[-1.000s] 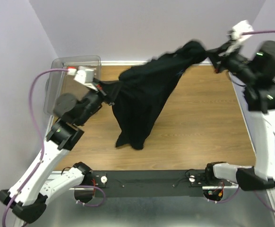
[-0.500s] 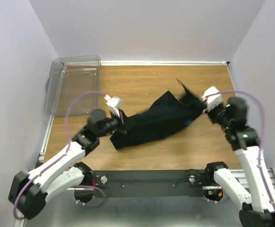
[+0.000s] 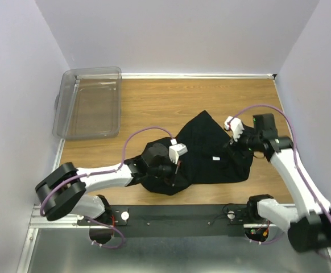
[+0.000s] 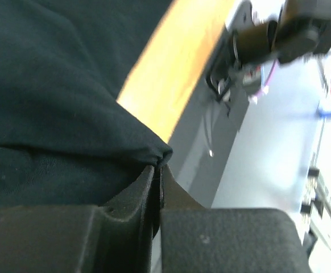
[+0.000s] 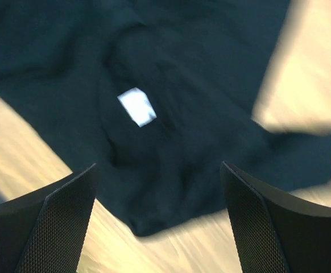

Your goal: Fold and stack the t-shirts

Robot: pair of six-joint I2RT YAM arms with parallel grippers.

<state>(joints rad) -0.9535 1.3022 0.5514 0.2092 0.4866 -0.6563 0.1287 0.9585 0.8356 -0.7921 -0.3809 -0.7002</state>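
One rumpled black cloth t-shirt (image 3: 202,145), woodgrain table (image 3: 154,108)

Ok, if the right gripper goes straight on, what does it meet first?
The black t-shirt, close to its white neck tag; the open right gripper points straight at it, though the gap is hard to judge.

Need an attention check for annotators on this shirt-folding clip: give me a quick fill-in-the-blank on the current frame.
1. The right pincer hangs ___ above the t-shirt.
2. The neck tag is ___ in colour.
3. The clear bin sits at the far ___ corner of the table.
Missing words: open; white; left.
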